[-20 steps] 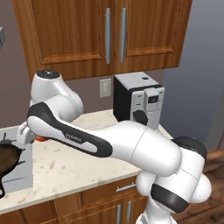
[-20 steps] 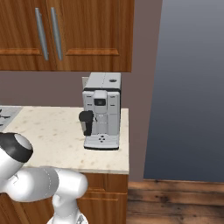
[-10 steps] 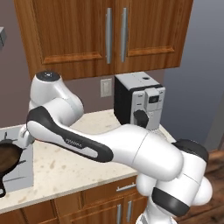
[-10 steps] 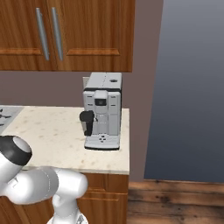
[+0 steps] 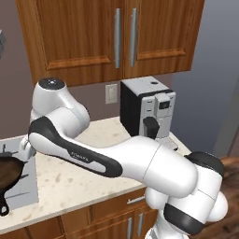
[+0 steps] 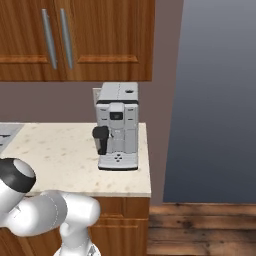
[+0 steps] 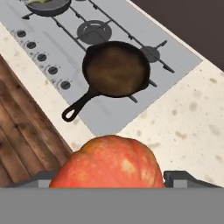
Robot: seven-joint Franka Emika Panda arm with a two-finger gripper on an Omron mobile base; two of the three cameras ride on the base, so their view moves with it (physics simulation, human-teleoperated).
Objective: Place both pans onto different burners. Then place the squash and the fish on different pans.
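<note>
The squash [image 7: 109, 162], an orange-red ball, sits between the fingers of my gripper [image 7: 111, 178], which is shut on it, above the counter just beside the cooktop [image 7: 175, 52]. Ahead of it the rusty brown skillet [image 7: 116, 68] rests on a burner with its short handle toward the knobs. This pan also shows at the left edge of the left base view [image 5: 7, 175]. The dark grey pan [image 7: 48, 5] stands on another burner at the far corner, with something pale in it that I cannot make out. The central burner [image 7: 94, 31] is bare. The fish is hidden or out of view.
A row of knobs [image 7: 41, 57] lines the cooktop's front edge, with wooden floor beyond it. A coffee machine [image 5: 147, 109] [image 6: 117, 125] stands on the speckled counter [image 6: 65, 155] to the right. Wooden wall cabinets [image 5: 116, 37] hang above.
The forearm has sunk a little. A bit of orange squash that showed beside the arm a second ago is now hidden behind it.
</note>
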